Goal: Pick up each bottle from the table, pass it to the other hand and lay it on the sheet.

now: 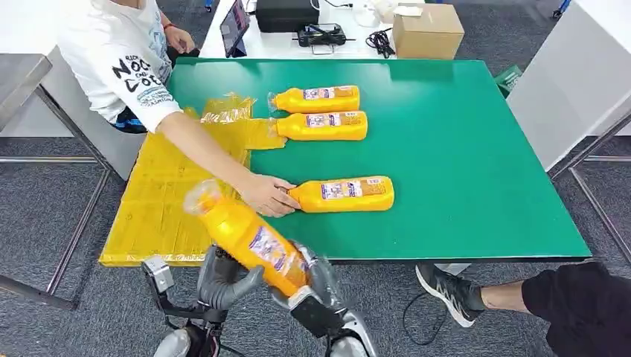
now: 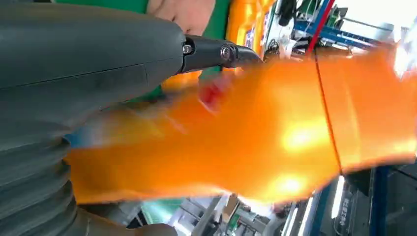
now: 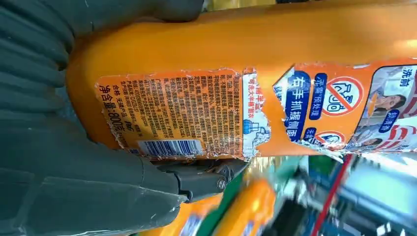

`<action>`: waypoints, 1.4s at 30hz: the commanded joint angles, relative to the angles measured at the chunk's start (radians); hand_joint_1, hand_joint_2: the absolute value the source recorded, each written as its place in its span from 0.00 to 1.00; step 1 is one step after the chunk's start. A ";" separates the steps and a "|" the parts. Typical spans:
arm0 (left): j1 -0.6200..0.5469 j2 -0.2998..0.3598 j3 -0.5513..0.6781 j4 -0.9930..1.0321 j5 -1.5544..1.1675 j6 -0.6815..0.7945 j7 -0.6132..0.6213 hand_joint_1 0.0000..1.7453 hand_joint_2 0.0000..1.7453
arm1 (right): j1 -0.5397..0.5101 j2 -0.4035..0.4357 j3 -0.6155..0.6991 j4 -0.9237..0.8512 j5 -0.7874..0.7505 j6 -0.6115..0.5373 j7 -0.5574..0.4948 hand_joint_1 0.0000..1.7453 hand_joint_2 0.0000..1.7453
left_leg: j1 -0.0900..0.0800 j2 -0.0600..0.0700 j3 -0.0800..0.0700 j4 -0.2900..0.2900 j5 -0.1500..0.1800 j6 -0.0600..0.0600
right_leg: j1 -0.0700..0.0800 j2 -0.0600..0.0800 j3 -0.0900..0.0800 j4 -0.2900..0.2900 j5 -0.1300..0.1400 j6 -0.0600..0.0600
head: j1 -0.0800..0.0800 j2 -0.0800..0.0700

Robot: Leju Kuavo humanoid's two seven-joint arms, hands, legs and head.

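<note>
An orange bottle (image 1: 245, 236) with a clear cap is held tilted in the air over the table's near edge, cap up and to the left. My right hand (image 1: 321, 286) grips its base, the label close in the right wrist view (image 3: 177, 113), with my right hand (image 3: 74, 191) wrapped around it. My left hand (image 1: 223, 281) is spread open at the bottle's underside; the bottle (image 2: 275, 147) lies blurred against my left hand (image 2: 98, 64). Three more orange bottles lie on the green table: two at the back (image 1: 316, 99) (image 1: 324, 126) and one nearer (image 1: 346, 195). The yellow sheet (image 1: 160, 208) covers the table's left side.
A person in a white shirt (image 1: 119, 56) sits at the left; their hand (image 1: 264, 195) rests on the nearer bottle's neck. A cardboard box (image 1: 428, 31) and devices stand on the white table behind. Another person's leg and shoe (image 1: 454, 294) lie at the lower right.
</note>
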 commanded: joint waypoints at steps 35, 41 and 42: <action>-0.045 0.057 -0.054 0.099 0.065 -0.169 -0.017 1.00 1.00 | -0.113 0.012 0.123 0.262 -0.006 0.056 0.008 1.00 1.00 | 0.001 0.001 0.007 -0.001 -0.003 -0.001 | 0.001 0.000 0.006 0.000 -0.002 -0.002 | 0.000 0.000; -0.049 0.055 -0.049 0.113 0.093 -0.192 -0.006 1.00 1.00 | -0.107 0.011 0.116 0.257 -0.013 0.051 0.003 1.00 1.00 | 0.001 0.001 0.007 -0.001 -0.003 -0.002 | 0.001 0.001 0.007 -0.001 -0.002 -0.002 | 0.000 0.000; -0.050 0.053 -0.047 0.118 0.104 -0.199 -0.002 1.00 1.00 | -0.105 0.010 0.114 0.255 -0.016 0.051 0.001 1.00 1.00 | 0.001 0.001 0.007 -0.001 -0.003 -0.002 | 0.001 0.000 0.007 -0.001 -0.003 -0.003 | 0.000 0.000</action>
